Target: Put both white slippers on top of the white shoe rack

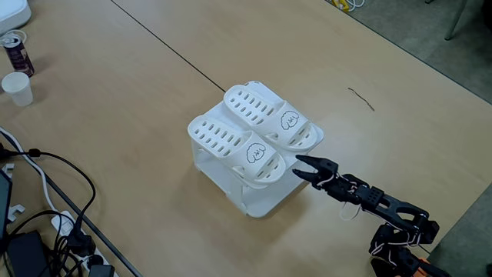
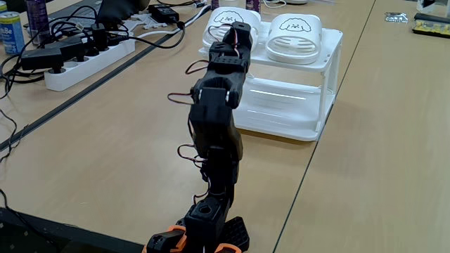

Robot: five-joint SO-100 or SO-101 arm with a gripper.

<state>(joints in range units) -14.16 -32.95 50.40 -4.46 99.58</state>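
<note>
White slippers lie side by side on the flat top of the white shoe rack [image 1: 261, 196]: one slipper [image 1: 234, 146] sits just beyond the fingertips, the other slipper [image 1: 273, 117] beside it, both with their cartoon-face toes pointing back toward the gripper [image 1: 297, 167]. The black fingers [image 1: 315, 164] stand a little apart with nothing between them, their tips close to the nearer slipper's toe edge; whether they touch it I cannot tell. Seen from behind the arm, the slippers [image 2: 294, 35] top the rack beyond the outstretched gripper. Placement looks nearly done, so what remains is probably a small adjustment, moving forward and nudging the toe.
</note>
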